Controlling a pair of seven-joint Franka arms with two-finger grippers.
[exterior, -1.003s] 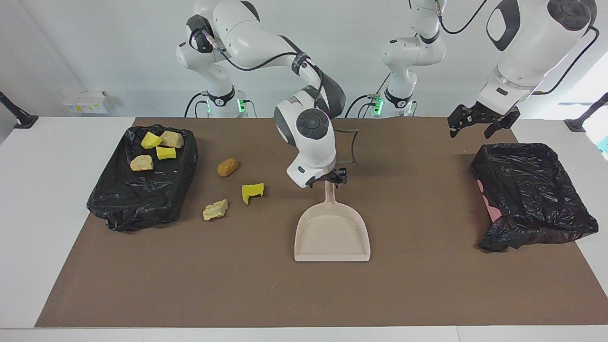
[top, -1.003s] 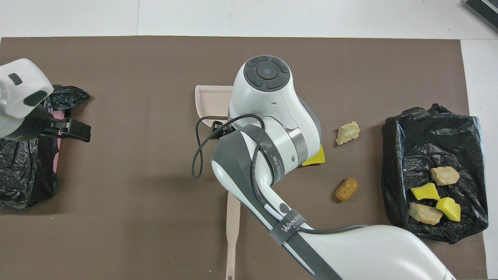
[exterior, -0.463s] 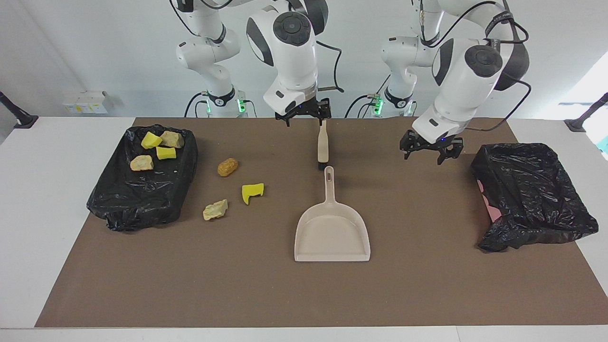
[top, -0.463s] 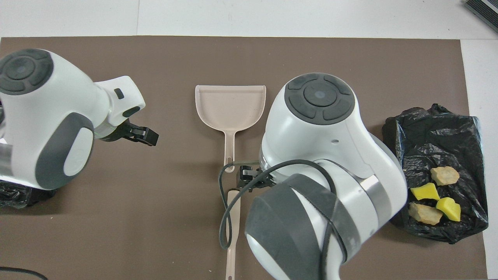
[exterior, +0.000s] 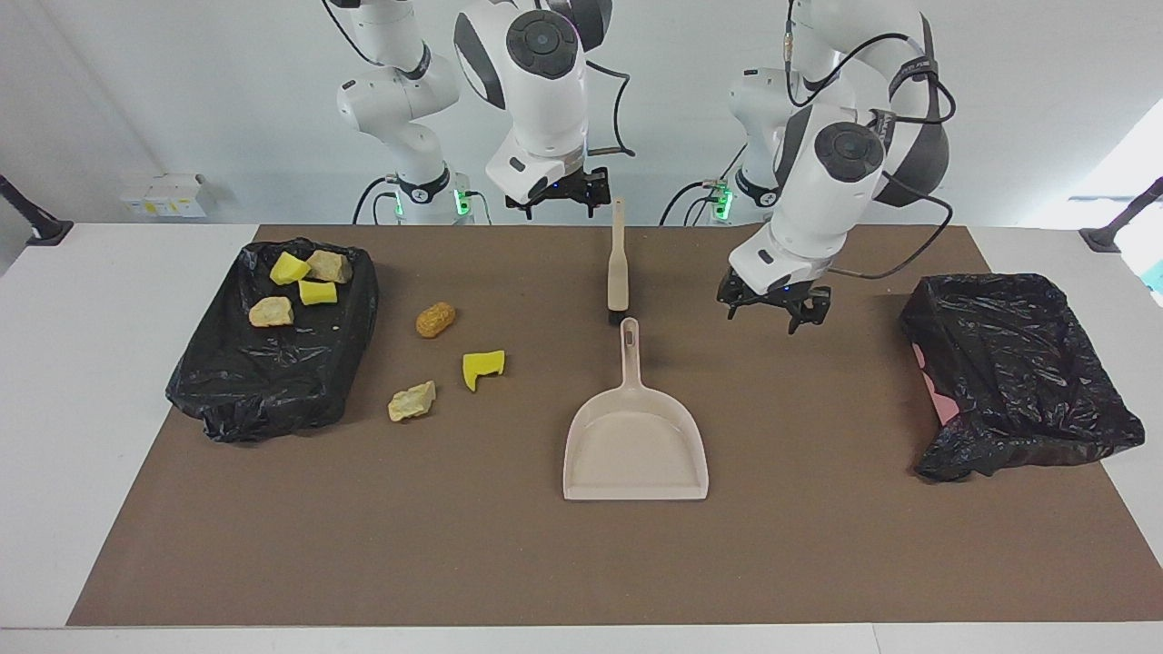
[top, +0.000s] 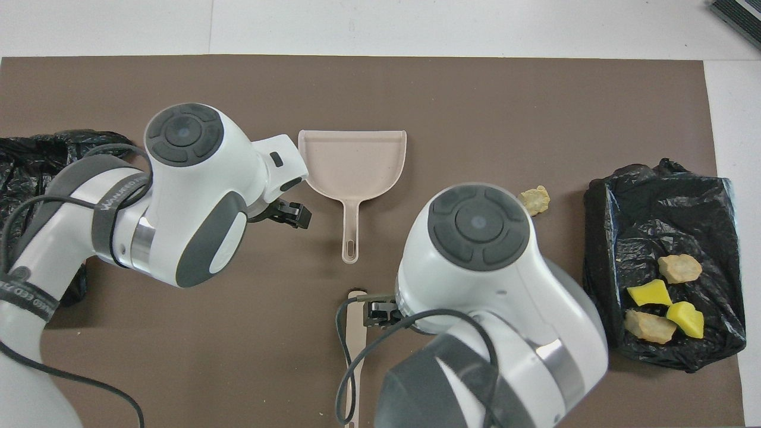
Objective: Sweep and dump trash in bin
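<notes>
Three pieces of trash lie on the brown mat: a brown peanut-shaped lump (exterior: 435, 319), a yellow sponge chunk (exterior: 482, 366) and a beige lump (exterior: 412, 401) (top: 535, 200). Several more scraps (exterior: 300, 286) (top: 660, 297) rest in the black-bagged bin (exterior: 273, 381) (top: 654, 196) at the right arm's end. The beige dustpan (exterior: 636, 445) (top: 352, 163) lies mid-mat. A brush (exterior: 618, 272) (top: 355, 333) lies just nearer to the robots. My right gripper (exterior: 556, 195) (top: 377, 310) hangs open and holds nothing, up beside the brush's bristle end. My left gripper (exterior: 770, 313) (top: 294, 214) is open above the mat beside the dustpan's handle.
A second black-bagged bin (exterior: 1018, 372) (top: 35, 160), with pink showing at one side and nothing seen in it, stands at the left arm's end of the table. In the overhead view the right arm hides the sponge chunk and the brown lump.
My right gripper has risen from the dustpan's handle and drawn back toward the robots. My left gripper has swung from above the second bin toward the middle and come lower.
</notes>
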